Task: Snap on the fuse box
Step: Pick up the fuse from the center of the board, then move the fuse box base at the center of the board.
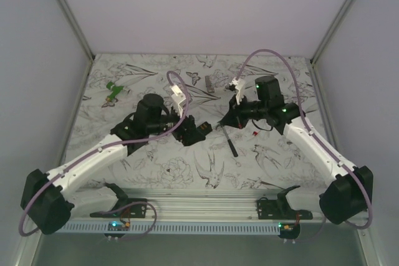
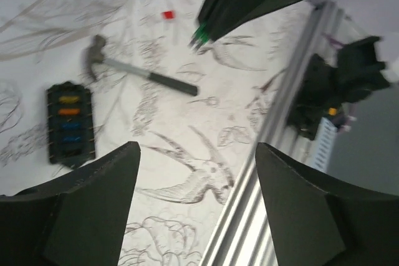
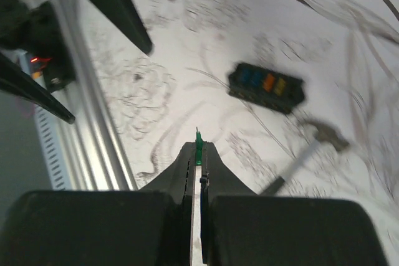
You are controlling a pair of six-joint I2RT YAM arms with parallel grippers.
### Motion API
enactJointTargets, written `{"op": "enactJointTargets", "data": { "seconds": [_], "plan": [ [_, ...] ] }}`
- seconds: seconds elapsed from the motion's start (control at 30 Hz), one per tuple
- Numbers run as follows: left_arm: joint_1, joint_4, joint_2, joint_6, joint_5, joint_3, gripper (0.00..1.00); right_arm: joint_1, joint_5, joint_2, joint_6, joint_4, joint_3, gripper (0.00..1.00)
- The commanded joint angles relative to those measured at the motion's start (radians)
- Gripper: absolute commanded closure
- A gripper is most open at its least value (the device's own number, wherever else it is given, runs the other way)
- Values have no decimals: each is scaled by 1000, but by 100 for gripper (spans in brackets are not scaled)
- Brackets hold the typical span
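Right wrist view, nearest first: your right gripper point(image 3: 198, 161) is pinched together on a small green piece point(image 3: 199, 144) that pokes out past the tips. Ahead and to the right of them, the fuse box point(image 3: 267, 87) lies face up on the patterned table point(image 3: 349, 17), long axis across the view, with the hammer point(image 3: 315, 144) off to its right. Your left gripper point(image 2: 196, 152) hangs high just beside the box, the nearer of the two, fingers spread and empty

Hammer point(image 2: 140, 74) near red, perhaps plastic, bit point(image 2: 167, 14).
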Motion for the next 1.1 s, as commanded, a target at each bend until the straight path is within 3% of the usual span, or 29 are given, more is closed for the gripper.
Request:
{"op": "enactJointTargets", "data": {
  "seconds": [0.0,0.27,0.53,0.83,1.07],
  "plan": [
    [-3,-88,105,66,-220,38,20,-65,219,-34,109,-13,-42,100],
    [-12,-204,397,158,-382,220,17,-109,304,-67,129,0,-95,100],
    [-12,-238,631,224,-407,359,16,-128,311,-76,130,19,-113,100],
    [-17,-284,781,261,-334,462,32,-143,312,-80,134,29,-130,100],
    [-25,-307,811,264,-283,469,47,-145,316,-81,140,29,-135,100]
  ]
}}
